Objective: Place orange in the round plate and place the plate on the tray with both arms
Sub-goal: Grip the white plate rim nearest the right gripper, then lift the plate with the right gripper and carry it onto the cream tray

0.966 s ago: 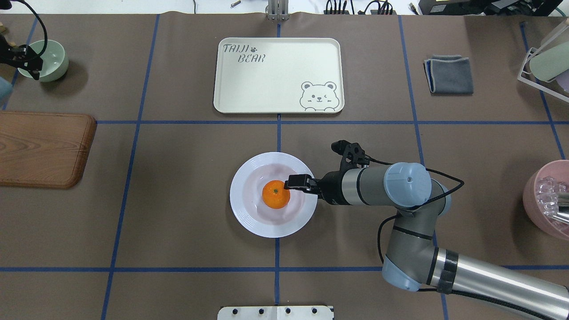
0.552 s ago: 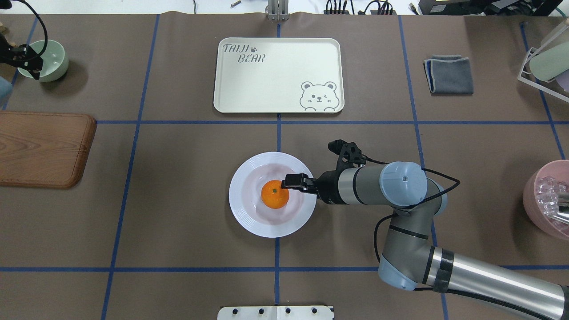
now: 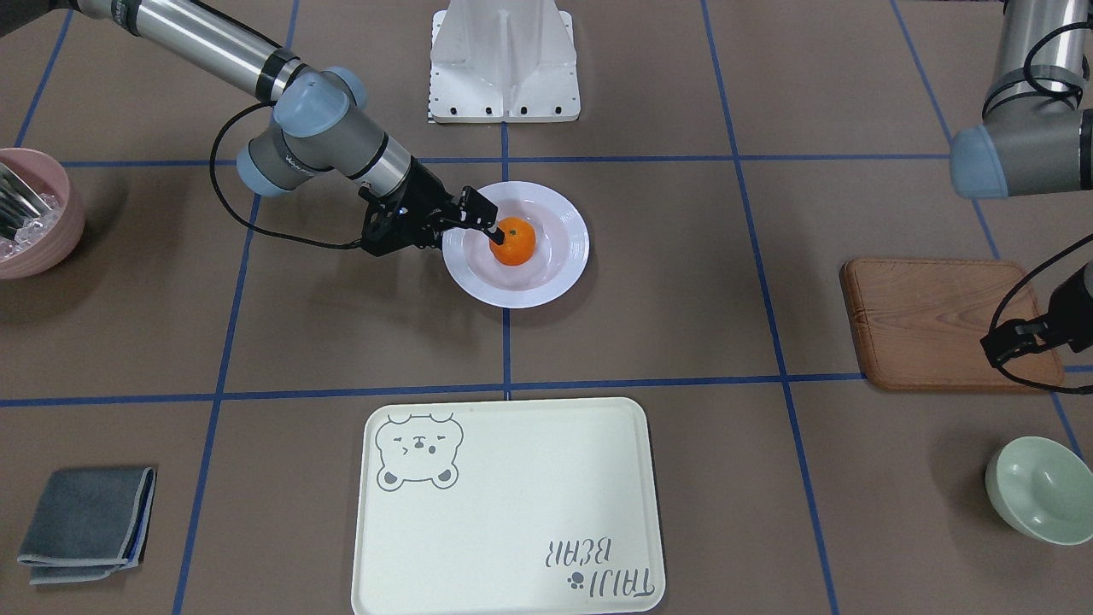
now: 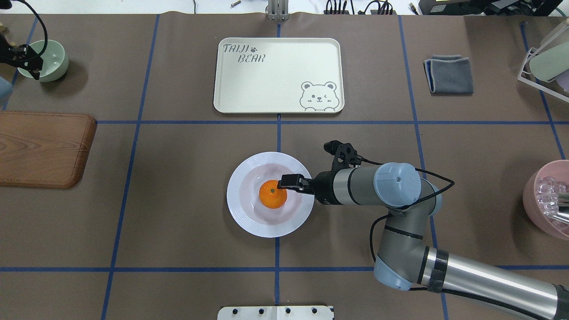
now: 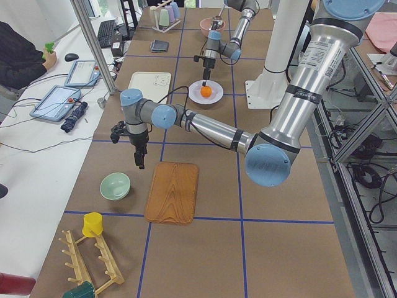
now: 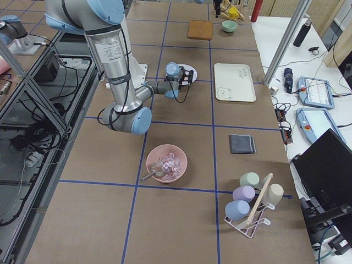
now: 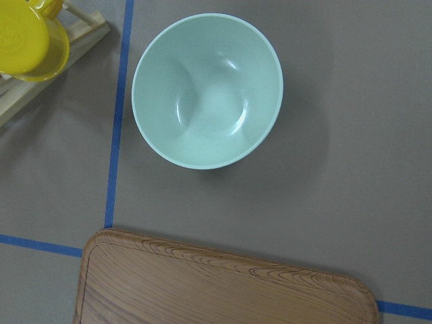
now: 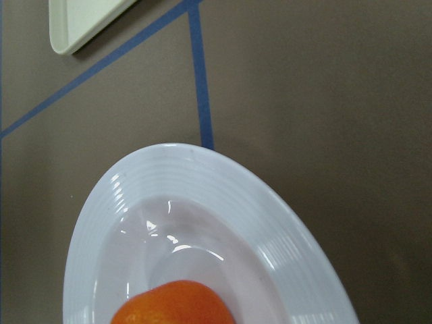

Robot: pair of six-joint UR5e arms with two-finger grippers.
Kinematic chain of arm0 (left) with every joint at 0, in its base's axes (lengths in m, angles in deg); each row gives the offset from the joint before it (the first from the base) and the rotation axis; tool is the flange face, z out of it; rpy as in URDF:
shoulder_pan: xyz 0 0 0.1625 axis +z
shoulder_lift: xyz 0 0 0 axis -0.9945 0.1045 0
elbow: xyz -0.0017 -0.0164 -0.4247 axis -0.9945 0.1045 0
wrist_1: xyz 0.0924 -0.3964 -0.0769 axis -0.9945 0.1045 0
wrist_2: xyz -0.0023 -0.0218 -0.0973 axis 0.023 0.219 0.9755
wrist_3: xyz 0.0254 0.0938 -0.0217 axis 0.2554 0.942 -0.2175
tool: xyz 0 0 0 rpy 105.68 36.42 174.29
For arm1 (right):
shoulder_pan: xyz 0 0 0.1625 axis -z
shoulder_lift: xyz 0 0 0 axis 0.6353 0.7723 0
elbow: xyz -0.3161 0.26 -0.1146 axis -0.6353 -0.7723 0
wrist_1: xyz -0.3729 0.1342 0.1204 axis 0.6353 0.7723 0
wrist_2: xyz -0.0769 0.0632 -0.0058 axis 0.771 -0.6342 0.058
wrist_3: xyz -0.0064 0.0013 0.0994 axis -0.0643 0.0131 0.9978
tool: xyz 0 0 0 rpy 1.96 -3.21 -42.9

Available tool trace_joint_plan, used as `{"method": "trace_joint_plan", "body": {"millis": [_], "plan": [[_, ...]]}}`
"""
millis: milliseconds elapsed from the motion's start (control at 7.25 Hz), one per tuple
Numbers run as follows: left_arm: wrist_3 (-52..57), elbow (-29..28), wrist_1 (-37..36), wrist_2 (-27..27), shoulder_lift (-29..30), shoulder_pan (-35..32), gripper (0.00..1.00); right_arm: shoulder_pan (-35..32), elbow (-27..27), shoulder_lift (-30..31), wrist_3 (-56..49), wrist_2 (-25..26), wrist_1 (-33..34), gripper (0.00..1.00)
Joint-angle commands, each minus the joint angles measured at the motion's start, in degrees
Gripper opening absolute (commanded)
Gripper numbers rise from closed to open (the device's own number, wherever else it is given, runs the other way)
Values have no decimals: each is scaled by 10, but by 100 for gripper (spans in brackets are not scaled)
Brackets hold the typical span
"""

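Note:
The orange [image 4: 271,196] lies in the middle of the round white plate [image 4: 249,218], which rests on the brown table near its centre. My right gripper [image 4: 288,183] reaches in from the plate's right, over the rim. Its jaws look wide open, and one fingertip [image 3: 493,231] touches the orange. The right wrist view shows the plate rim [image 8: 202,179] and the orange's top [image 8: 172,307]. The cream tray [image 4: 275,75] lies empty beyond the plate. My left gripper [image 4: 30,66] hangs far to the left beside a green bowl; I cannot tell how its jaws stand.
A pale-green bowl [image 4: 52,58] and a wooden board [image 4: 42,149] sit at the left. On the right are a folded grey cloth [image 4: 449,74], a pink bowl [image 4: 549,200] and a cup rack [image 4: 544,62]. Bare table separates plate and tray.
My right gripper has pushed left, further over the plate, to the orange. The plate and orange have slid slightly left with it. The left arm has hardly moved.

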Motion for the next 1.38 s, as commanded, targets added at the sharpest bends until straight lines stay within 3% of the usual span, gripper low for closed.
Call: {"method": "trace_joint_plan", "body": {"millis": [0, 276, 690, 1241], "plan": [[0, 0, 0, 0, 0, 0, 98, 0, 3, -5, 18, 1, -9, 85], [0, 0, 0, 0, 0, 0, 98, -1, 3, -5, 19, 5, -13, 80], [-1, 0, 0, 0, 0, 0, 98, -3, 6, -14, 46, 5, -21, 58], [-1, -7, -1, -17, 10, 1, 98, -5, 5, -17, 62, 14, -42, 18]]}}
